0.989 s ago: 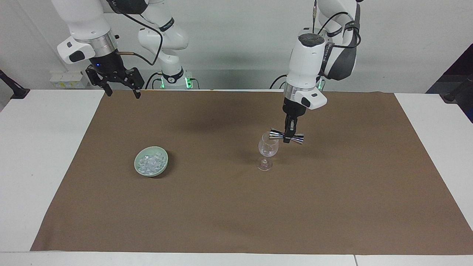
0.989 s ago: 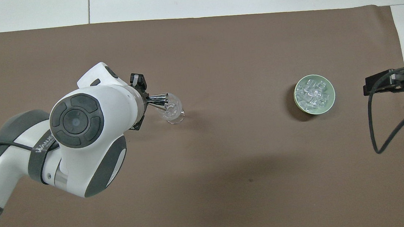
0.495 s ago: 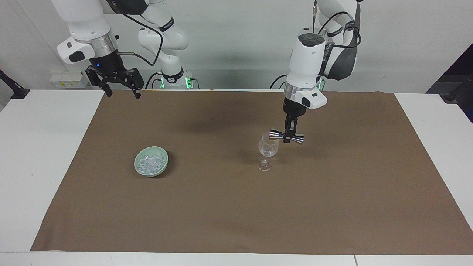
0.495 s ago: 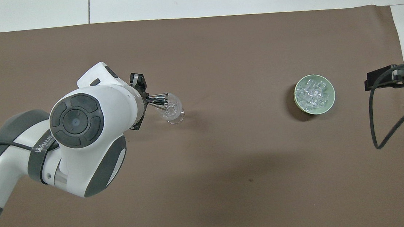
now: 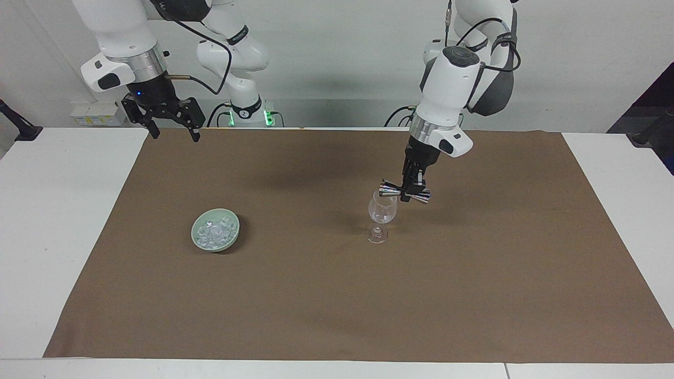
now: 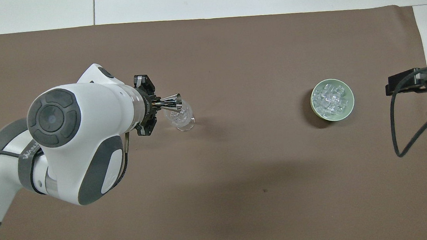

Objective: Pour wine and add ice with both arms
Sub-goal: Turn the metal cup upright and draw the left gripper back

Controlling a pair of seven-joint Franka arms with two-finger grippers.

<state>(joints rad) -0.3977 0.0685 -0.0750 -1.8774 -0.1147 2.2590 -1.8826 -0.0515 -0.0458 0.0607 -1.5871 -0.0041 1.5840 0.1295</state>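
Holding a steel jigger (image 5: 405, 191) sideways, the left gripper (image 5: 412, 192) has its fingers clamped on the narrow waist, long axis roughly level, one cup end over the rim of the wine glass (image 5: 382, 211). Glass stands upright on the brown mat (image 5: 337, 295) covering the tabletop, toward the left arm's end, directly under the jigger mouth; judging by that, the pour step is in hand or just finishing. Ice (image 5: 215, 232) sits in the green bowl (image 6: 349, 110), well apart from the glass, toward the right arm's end. Right gripper (image 5: 172, 126) waits in the air over the mat's side edge at its own end, fingers spread, holding nothing. It's the arm closer to the bowl, so the ice pick likely falls to it.
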